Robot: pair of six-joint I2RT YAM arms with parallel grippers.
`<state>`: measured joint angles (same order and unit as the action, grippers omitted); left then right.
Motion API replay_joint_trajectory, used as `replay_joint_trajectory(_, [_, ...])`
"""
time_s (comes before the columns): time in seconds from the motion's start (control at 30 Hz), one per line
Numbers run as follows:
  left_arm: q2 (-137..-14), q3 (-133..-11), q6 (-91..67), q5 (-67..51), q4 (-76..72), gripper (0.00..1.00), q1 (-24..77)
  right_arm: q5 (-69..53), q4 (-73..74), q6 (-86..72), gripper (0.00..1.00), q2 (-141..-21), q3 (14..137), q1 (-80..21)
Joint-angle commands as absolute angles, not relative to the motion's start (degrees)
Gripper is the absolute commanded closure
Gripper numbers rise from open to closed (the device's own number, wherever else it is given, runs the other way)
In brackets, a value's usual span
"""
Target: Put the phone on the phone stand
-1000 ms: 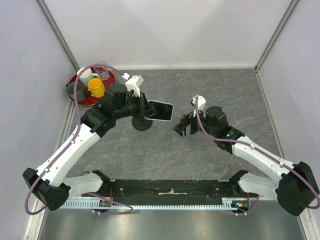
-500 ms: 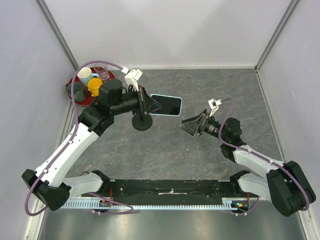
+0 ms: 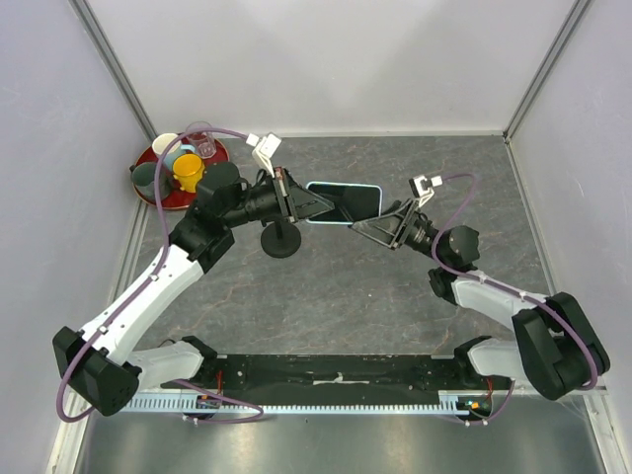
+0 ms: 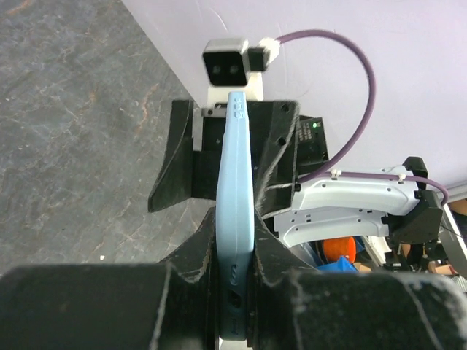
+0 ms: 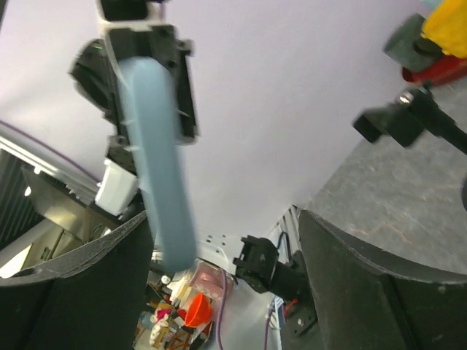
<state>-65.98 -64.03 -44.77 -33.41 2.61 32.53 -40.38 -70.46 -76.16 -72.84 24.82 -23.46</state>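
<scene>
The phone [image 3: 346, 202] was off the table, held roughly flat in the air with its screen up. One short end was clenched between the fingers of the left gripper [image 3: 318, 205]. The left wrist view showed it edge-on, its light blue case pinched on both faces. At the phone's 4 o'clock corner sat the right gripper [image 3: 367, 226], closing but still spread wide. In both wrist views its fingers flanked the phone's free end with a gap on each side, grasping nothing.

The phone stand [image 3: 280, 240] stood upright on its round base on the grey marbled table [image 3: 326, 296], at the phone's 8 o'clock and apart from it. From above, the left arm's wrist crossed just over the stand's top and hid part of the cradle. A purple cable looped out from each wrist.

At the table's 10 o'clock corner lay a red tray [image 3: 160, 196], its 4 o'clock edge overlapped by the left arm. On it were a yellow cup [image 3: 188, 172], a white cup [image 3: 166, 144], a dark green cup [image 3: 145, 178], a pale blue cup [image 3: 182, 154] and a clear glass [image 3: 205, 147], crowded close together. What the cups held could not be made out.
</scene>
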Motion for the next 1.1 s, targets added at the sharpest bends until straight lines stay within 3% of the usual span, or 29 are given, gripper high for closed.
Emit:
replay_joint_trajectory(0.0, [-64.43,-63.54,-49.13,-36.66,-4.91,0.98,33.13,-41.03,-98.97,-79.28,0.16,-70.67,30.5,-23.55])
replay_joint_trajectory(0.2, [-63.72,-63.2,-50.36,-35.33,-8.07,0.98,33.22,-37.37,-96.33,-77.34,0.12,-68.12,28.57,-23.55])
replay_joint_trajectory(0.3, [-63.72,-59.87,-53.61,-35.51,-12.38,0.98,33.31,-32.26,-96.06,-77.69,0.17,-68.82,29.96,-24.08])
replay_joint_trajectory(0.5, [-62.49,-57.93,-54.32,-31.92,-15.29,0.98,33.66,-31.03,-96.06,-77.78,0.6,-71.54,35.68,-25.75])
replay_joint_trajectory(0.53, [-61.79,-57.75,-53.79,-31.21,-15.55,0.98,33.92,-31.11,-96.06,-77.61,0.75,-71.89,36.47,-25.84])
replay_joint_trajectory(0.6, [-61.52,-57.48,-53.0,-30.15,-15.47,0.98,34.01,-32.51,-96.06,-77.61,0.95,-73.3,37.52,-25.93])
replay_joint_trajectory(0.63, [-61.35,-57.57,-51.0,-29.97,-14.69,0.95,34.01,-33.22,-96.06,-77.35,1.0,-73.74,38.57,-25.93])
replay_joint_trajectory(0.73, [-59.86,-57.13,-46.26,-28.22,-9.24,0.73,34.01,-37.17,-95.8,-76.29,1.0,-75.76,40.86,-25.84])
replay_joint_trajectory(0.77, [-59.07,-57.22,-44.93,-27.95,-7.92,0.5,34.01,-38.83,-95.63,-74.55,1.0,-76.89,41.57,-25.93])
replay_joint_trajectory(0.8, [-58.8,-58.26,-43.17,-28.38,-4.08,0.37,33.93,-42.94,-94.41,-73.31,1.0,-77.6,42.53,-25.84])
replay_joint_trajectory(0.83, [-58.45,-59.58,-38.11,-27.95,-0.21,0.31,33.93,-45.76,-88.65,-70.95,1.0,-78.22,44.89,-25.67])
replay_joint_trajectory(0.9, [-56.35,-62.39,-32.55,-25.59,12.57,0.3,33.84,-50.78,-81.51,-61.83,1.0,-79.36,47.45,-25.05])
replay_joint_trajectory(0.97, [-54.15,-64.33,-24.2,-21.82,21.05,0.3,33.93,-57.55,-62.13,-52.17,1.0,-78.41,51.31,-24.87])
replay_joint_trajectory(1.0, [-51.62,-66.25,-22.26,-16.32,25.62,0.3,33.84,-59.13,-52.22,-36.37,1.0,-77.62,52.98,-24.87])
replay_joint_trajectory(1.03, [-50.46,-67.14,-19.45,-13.65,32.19,0.3,33.84,-58.11,-27.23,-27.16,1.0,-76.82,57.78,-24.87])
replay_joint_trajectory(1.07, [-49.67,-68.28,-18.21,-11.1,35.65,0.3,33.84,-54.53,-13.93,-15.5,1.0,-75.6,60.96,-25.83])
